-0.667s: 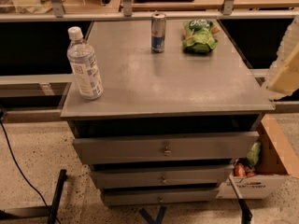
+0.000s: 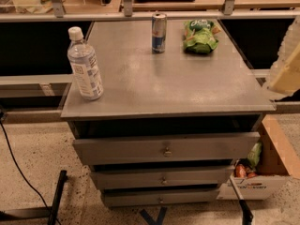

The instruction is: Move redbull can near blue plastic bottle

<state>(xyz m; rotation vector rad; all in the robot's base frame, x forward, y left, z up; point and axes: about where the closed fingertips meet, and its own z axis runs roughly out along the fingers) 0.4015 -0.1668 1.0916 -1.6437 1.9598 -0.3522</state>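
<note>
The redbull can (image 2: pixel 159 33), blue and silver with a silver top, stands upright at the far middle of the grey cabinet top (image 2: pixel 164 88). The blue plastic bottle (image 2: pixel 85 65), clear with a white cap and a blue-and-white label, stands upright near the front left corner. They are well apart. My gripper (image 2: pixel 286 69) shows only as a pale blurred shape at the right edge of the view, off the cabinet's right side and far from both the can and the bottle. It holds nothing that I can see.
A green snack bag (image 2: pixel 200 35) lies just right of the can. The cabinet has three drawers (image 2: pixel 165 150), the top one slightly out. A cardboard box (image 2: pixel 262 172) with items sits on the floor at the right. A rail and shelving (image 2: pixel 140 14) run behind.
</note>
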